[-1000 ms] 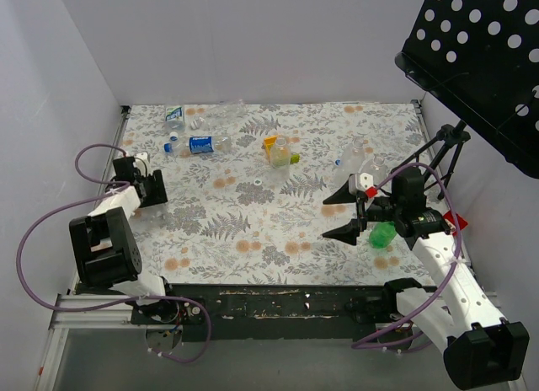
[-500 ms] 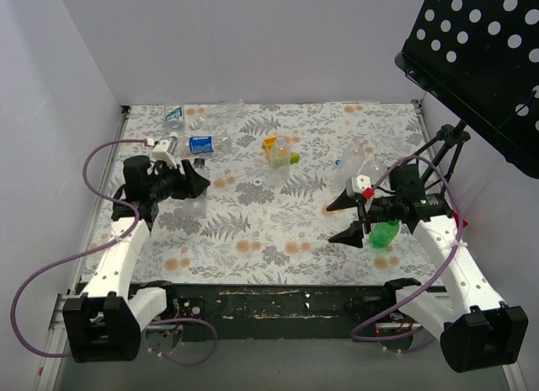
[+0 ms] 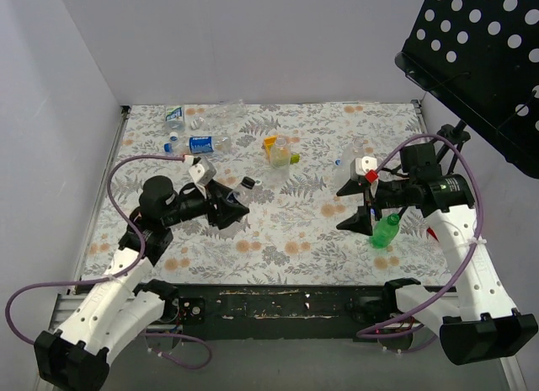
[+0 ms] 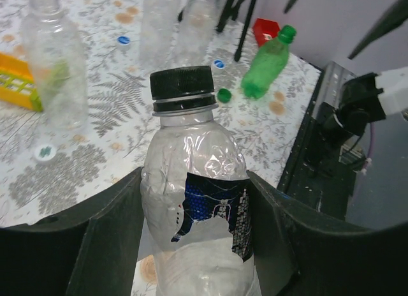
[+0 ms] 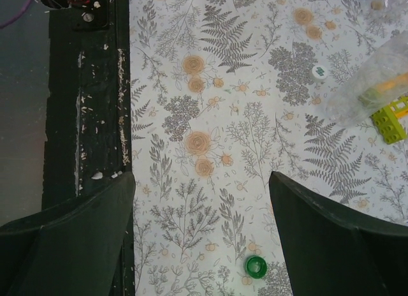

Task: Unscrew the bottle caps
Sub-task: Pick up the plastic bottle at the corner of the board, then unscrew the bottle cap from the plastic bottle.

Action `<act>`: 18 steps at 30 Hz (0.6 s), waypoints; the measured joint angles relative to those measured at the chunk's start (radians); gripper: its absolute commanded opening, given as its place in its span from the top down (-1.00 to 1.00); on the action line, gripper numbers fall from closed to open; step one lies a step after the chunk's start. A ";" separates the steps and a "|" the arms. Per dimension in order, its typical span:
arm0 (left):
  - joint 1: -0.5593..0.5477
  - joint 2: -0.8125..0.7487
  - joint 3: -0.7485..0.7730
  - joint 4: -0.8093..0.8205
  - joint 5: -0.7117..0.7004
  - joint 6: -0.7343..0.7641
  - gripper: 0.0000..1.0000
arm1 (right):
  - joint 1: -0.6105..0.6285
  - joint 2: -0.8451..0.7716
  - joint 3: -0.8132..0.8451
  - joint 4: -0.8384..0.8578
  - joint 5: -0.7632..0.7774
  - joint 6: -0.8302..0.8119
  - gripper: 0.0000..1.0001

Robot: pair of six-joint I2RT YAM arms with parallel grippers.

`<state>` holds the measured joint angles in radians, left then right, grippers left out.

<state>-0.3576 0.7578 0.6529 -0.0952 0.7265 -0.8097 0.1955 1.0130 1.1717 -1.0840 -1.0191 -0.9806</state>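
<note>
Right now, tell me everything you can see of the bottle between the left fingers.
The bottle is clear, crinkled plastic with a torn blue label and a black screw cap still on above a neck ring. It looks empty. The left fingers clamp its body from both sides, cap pointing away from the wrist camera.

The clear bottle [image 4: 191, 149] has a black cap [image 4: 182, 85] and blue label [image 4: 213, 207]. Beyond it: green bottle [image 4: 266, 63], green cap [image 4: 224, 95], white tablecloth [image 5: 210, 117] with grey ferns, orange flowers.
</note>
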 measured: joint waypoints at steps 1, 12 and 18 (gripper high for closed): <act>-0.026 0.006 0.000 0.010 0.005 0.006 0.86 | 0.000 0.006 0.002 -0.003 0.000 0.013 -0.86; -0.374 0.195 0.090 -0.011 -0.090 0.125 0.85 | 0.000 0.083 0.004 -0.006 0.008 0.122 -0.85; -0.492 0.236 0.127 -0.053 -0.169 0.173 0.85 | 0.000 0.101 0.004 -0.005 -0.003 0.185 -0.80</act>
<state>-0.8494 0.9936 0.7799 -0.1478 0.5579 -0.6369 0.1955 1.1145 1.1759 -1.0885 -1.0222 -0.7959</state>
